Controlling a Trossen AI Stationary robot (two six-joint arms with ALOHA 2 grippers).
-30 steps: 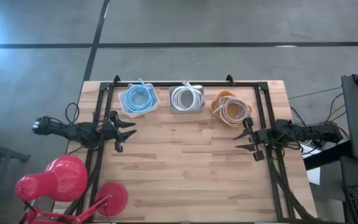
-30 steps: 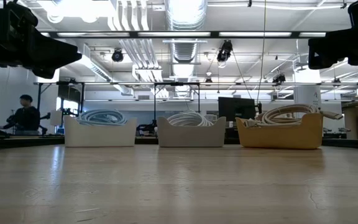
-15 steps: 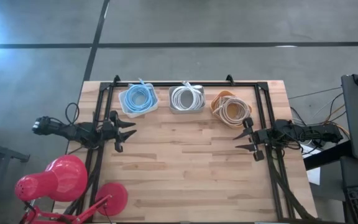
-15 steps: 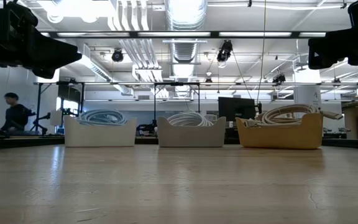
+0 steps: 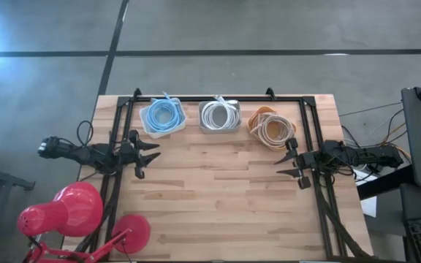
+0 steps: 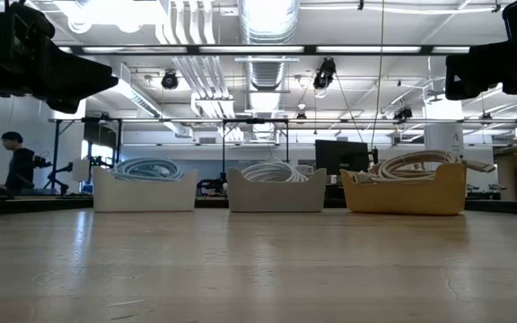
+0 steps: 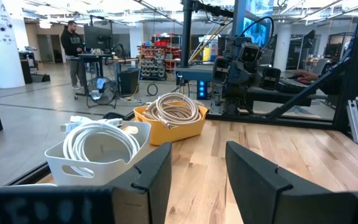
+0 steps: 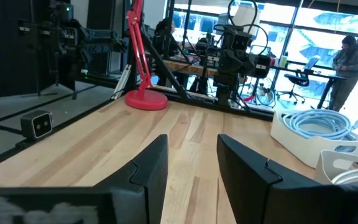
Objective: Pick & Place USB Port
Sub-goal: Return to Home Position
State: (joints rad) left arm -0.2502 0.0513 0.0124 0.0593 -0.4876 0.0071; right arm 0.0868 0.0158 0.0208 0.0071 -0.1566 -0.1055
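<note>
Three bins stand in a row along the table's far edge. A white bin [image 5: 162, 117] holds a coiled blue cable, a grey-white bin [image 5: 219, 116] holds a white cable, and a yellow bin [image 5: 270, 128] holds a beige cable. My left gripper [image 5: 150, 156] is open and empty at the table's left edge, near the blue-cable bin. My right gripper [image 5: 288, 165] is open and empty at the right edge, just near of the yellow bin. In the left wrist view the white-cable bin [image 7: 101, 149] and yellow bin [image 7: 169, 119] show ahead.
A red desk lamp [image 5: 79, 215] stands at the table's near left corner. A black frame rail [image 5: 218, 98] runs behind the bins and down both sides. The wooden tabletop [image 5: 218, 197] lies bare between the arms. A person [image 6: 14, 161] moves in the room beyond.
Both arms have kept still. A person in the room behind has walked further left in the low view.
</note>
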